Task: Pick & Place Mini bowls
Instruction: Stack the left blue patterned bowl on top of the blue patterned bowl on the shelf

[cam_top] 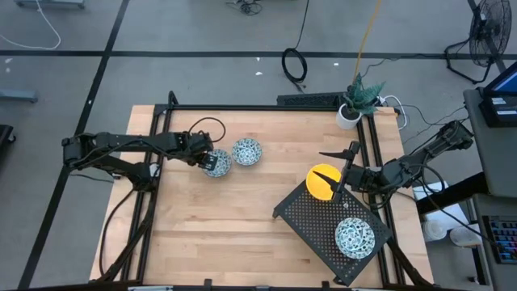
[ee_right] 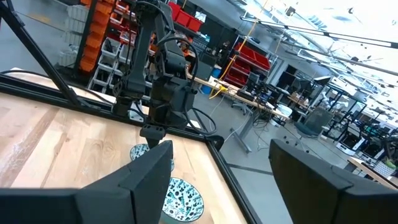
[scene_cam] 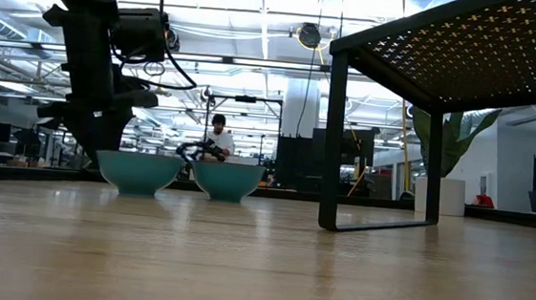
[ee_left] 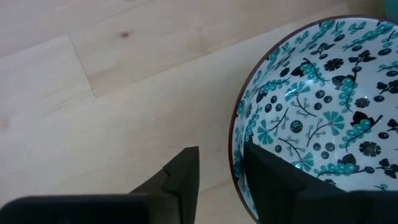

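Rim of a patterned bowl [ee_left: 317, 106] sits between the fingers of the left end effector [ee_left: 221, 180], one finger inside and one outside, not fully pinched. A second patterned bowl [cam_top: 246, 151] stands just beside it on the counter [cam_top: 226, 234]. The right end effector [cam_top: 349, 171], spread wide, hovers next to a yellow bowl [cam_top: 323, 181] on the black perforated rack [cam_top: 311, 222], with a third patterned bowl [cam_top: 355, 237] nearby.

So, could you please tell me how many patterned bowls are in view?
3: one at the left gripper, one beside it, one on the black rack. Others may be hidden.
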